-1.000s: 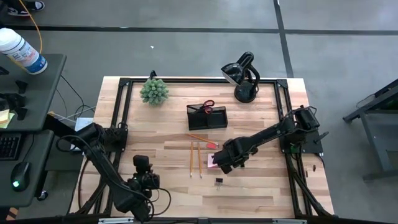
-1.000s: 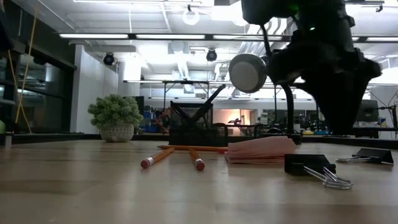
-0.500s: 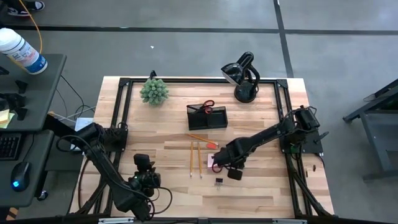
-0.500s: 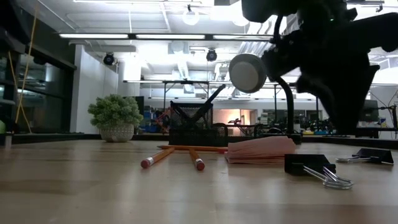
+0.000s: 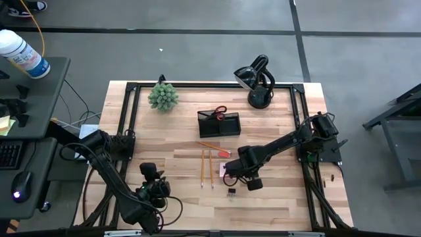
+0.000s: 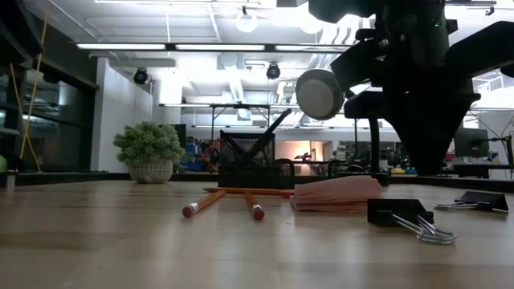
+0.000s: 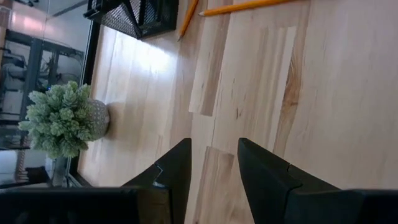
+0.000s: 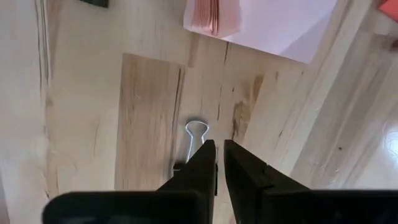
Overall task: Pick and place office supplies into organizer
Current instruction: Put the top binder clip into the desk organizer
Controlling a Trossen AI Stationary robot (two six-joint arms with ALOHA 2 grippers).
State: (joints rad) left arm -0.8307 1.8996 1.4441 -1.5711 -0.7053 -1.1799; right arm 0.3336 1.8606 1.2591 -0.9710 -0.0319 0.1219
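One binder clip [image 8: 194,144] sits just ahead of our right gripper [image 8: 219,163], off the pad [image 8: 264,22]; fingers nearly closed, prob. empty; left gripper [image 7: 213,163] parted.

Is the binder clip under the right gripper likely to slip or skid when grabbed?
Probably light and small: the binder clip looks tiny beside the sticky-note pad. Its wire loops lie flat on bare wood, so it may skid. The right gripper hovers above, fingers nearly closed.

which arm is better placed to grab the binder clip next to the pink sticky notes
Right. The right gripper hangs just above the binder clip, its fingers nearly closed over the clip's wire handle. The left gripper waits near the table's front left, away from the clip.
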